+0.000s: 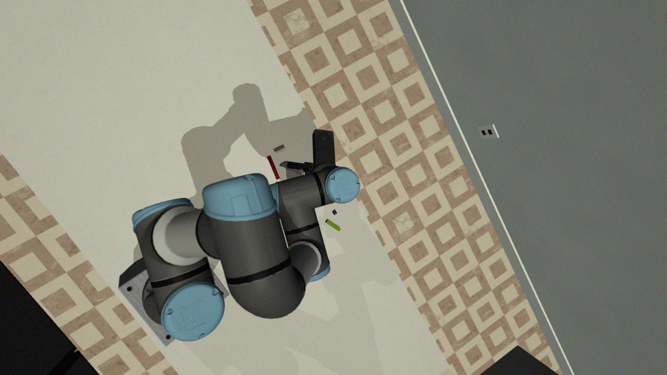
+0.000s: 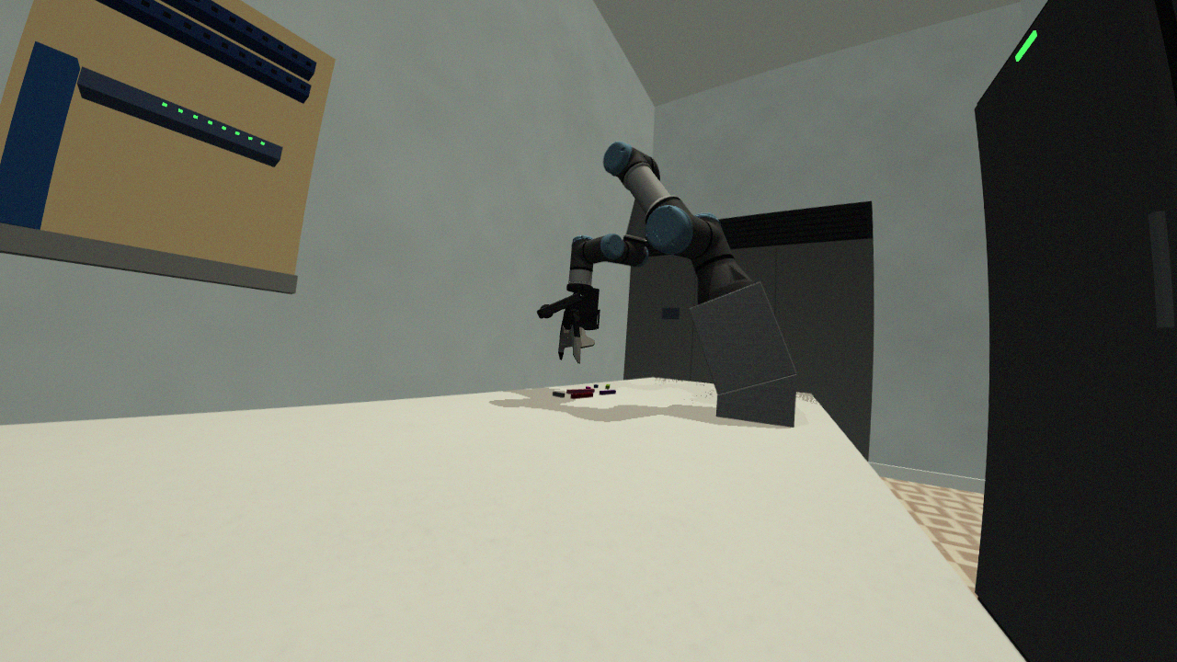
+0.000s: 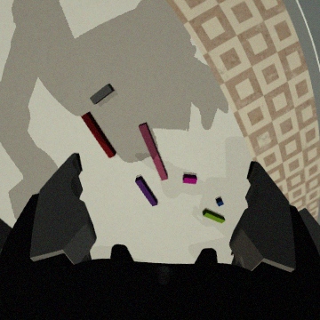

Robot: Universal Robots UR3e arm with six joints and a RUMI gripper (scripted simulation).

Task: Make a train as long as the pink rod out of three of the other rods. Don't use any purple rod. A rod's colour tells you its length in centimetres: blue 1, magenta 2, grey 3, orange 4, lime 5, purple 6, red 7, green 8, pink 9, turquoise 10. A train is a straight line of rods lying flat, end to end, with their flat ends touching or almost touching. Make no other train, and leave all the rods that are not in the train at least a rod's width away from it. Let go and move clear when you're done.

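- Pincer (image 3: 162,213) hangs high over the pale table (image 2: 411,510), jaws spread wide apart and holding nothing, all rods lying loose beneath it.
- Pink rod (image 3: 153,151) lies flat just ahead of the pincer's centre in the wrist view, slanting away toward its left.
- Red rod (image 3: 99,134) lies further to the pincer's left, roughly parallel to the pink one and apart from it; grey rod (image 3: 101,93) sits beyond the red rod's far end, not touching.
- Purple rod (image 3: 146,190) lies nearest the pincer's middle, beside the pink rod's near end.
- Magenta rod (image 3: 189,179) lies just right of the pink rod's near end; blue rod (image 3: 220,201) and lime rod (image 3: 213,216) sit close together toward the right jaw, each apart from the others.
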